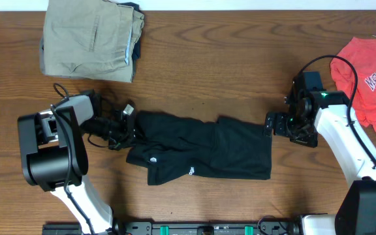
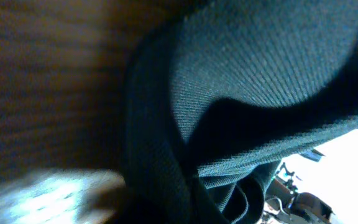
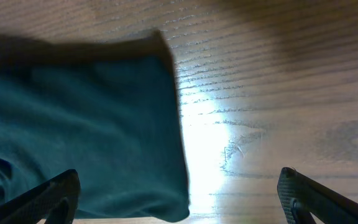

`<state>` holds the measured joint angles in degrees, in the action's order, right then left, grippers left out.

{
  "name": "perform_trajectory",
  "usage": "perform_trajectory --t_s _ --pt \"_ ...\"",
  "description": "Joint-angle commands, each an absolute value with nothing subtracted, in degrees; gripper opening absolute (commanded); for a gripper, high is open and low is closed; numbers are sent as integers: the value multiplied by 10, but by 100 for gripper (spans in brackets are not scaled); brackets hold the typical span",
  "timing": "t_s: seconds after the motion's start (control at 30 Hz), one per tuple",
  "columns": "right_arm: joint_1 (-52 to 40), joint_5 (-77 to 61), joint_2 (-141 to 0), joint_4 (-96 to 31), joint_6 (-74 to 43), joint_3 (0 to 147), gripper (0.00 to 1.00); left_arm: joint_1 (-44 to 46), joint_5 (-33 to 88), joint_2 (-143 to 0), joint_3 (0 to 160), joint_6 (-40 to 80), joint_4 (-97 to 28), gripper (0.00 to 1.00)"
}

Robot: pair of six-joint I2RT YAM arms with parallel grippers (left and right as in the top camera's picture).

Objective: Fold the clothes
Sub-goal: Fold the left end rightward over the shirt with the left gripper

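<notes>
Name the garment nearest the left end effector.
The black shirt: the left end effector sits at its left edge. The tan trousers lie folded farther back; the red T-shirt is far right.

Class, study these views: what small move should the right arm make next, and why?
Probably lower the open right tool toward the right edge of the black shirt. The left tool looks pinched on the shirt's left end, while the right one stands open, its fingers straddling that edge well above the table.

The red T-shirt (image 1: 371,72) runs off the right edge (lettering half lost); marks on the black shirt (image 1: 207,143) are too small to read.
</notes>
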<state>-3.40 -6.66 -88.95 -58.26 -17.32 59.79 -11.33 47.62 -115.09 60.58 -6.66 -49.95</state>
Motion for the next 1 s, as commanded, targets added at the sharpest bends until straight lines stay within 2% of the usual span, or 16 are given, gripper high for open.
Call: perform_trajectory --t_s 0.0,0.23,0.5,0.7,0.97 --pt "-34 -71 -883 -582 -166 594 99 -129 453 -1160 658 -50 -527 6" --pt "-34 -80 -883 -556 -166 565 99 -124 336 -1121 742 -16 -617 6" --pt "-34 -133 -883 -500 -166 517 99 -89 327 -986 746 1 -646 6" --pt "-34 -151 -883 -481 -166 498 99 -1 327 -915 746 50 -655 6" --pt "-34 -157 -883 -470 -167 498 99 176 327 -907 738 130 -606 6"
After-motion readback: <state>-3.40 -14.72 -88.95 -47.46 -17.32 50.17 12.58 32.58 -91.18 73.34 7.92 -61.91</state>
